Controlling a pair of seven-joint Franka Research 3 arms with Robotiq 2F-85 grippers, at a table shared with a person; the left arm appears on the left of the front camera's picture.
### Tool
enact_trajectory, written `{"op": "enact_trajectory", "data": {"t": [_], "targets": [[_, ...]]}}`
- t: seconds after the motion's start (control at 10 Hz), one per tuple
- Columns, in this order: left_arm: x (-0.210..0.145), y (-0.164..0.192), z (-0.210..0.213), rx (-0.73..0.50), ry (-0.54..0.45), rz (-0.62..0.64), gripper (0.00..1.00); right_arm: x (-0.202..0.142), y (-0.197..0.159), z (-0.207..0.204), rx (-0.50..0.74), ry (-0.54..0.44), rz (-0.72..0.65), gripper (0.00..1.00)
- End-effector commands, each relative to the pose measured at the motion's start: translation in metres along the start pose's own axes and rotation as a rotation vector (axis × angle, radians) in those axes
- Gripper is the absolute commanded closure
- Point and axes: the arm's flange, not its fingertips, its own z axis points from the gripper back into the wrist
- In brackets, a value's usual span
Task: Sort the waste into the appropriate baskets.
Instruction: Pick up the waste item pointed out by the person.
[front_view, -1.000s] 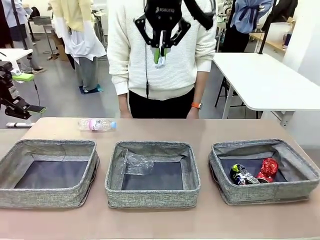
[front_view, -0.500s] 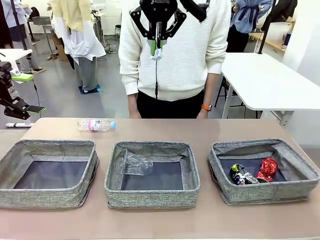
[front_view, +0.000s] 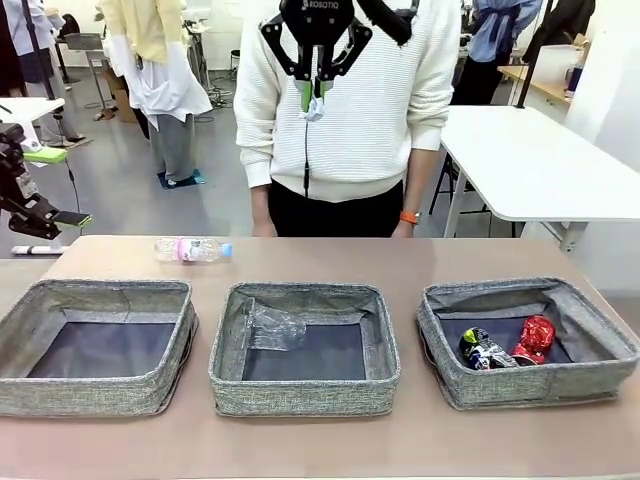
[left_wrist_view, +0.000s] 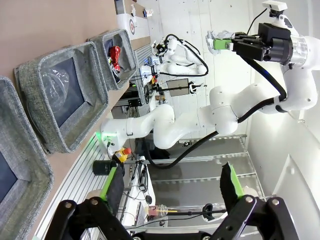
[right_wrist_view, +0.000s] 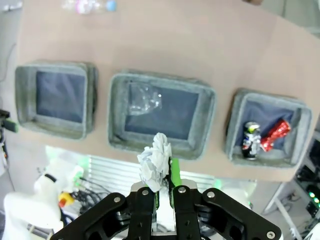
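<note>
1. Robotics lab, open-plan.
2. White jointed robot arm (left_wrist_view: 240, 107) with black cables, mounted at the edge of a brown flat tabletop (front_view: 320, 262).
3. Red-topped yellow button box (left_wrist_view: 123, 151) by an arm base.
4. White rectangular worktable (front_view: 540, 160), grey hard floor (front_view: 120, 200), people standing farther back.

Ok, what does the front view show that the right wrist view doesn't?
Front view's own: the person's white sweater behind the table, and a white side table. Right wrist view's own: a white robot base beneath the table's near edge. Shared: the right end effector shut on the white paper wad, the left basket, the middle basket with crumpled clear plastic, the right basket with the crushed red can and dark printed can, and the bottle on the table.
</note>
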Motion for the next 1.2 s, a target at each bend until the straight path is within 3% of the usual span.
{"op": "enact_trajectory", "data": {"t": [0.0,0.3,0.5,0.6,1.1], "targets": [[0.000,-0.004,-0.001,-0.003,-0.007,0.006,0.00,0.001,0.000,0.009,0.009,-0.060,-0.008,0.89],[0.000,-0.004,-0.001,-0.003,-0.007,0.006,0.00,-0.010,-0.001,0.041,-0.004,-0.161,-0.001,0.89],[0.000,-0.004,-0.001,-0.003,-0.007,0.006,0.00,-0.008,0.001,0.042,0.003,-0.201,0.009,0.89],[0.000,-0.004,-0.001,-0.003,-0.007,0.006,0.00,-0.011,-0.004,0.041,0.019,-0.137,-0.005,0.89],[0.000,-0.004,-0.001,-0.003,-0.007,0.006,0.00,-0.011,-0.004,0.041,0.019,-0.137,-0.005,0.89]]}}
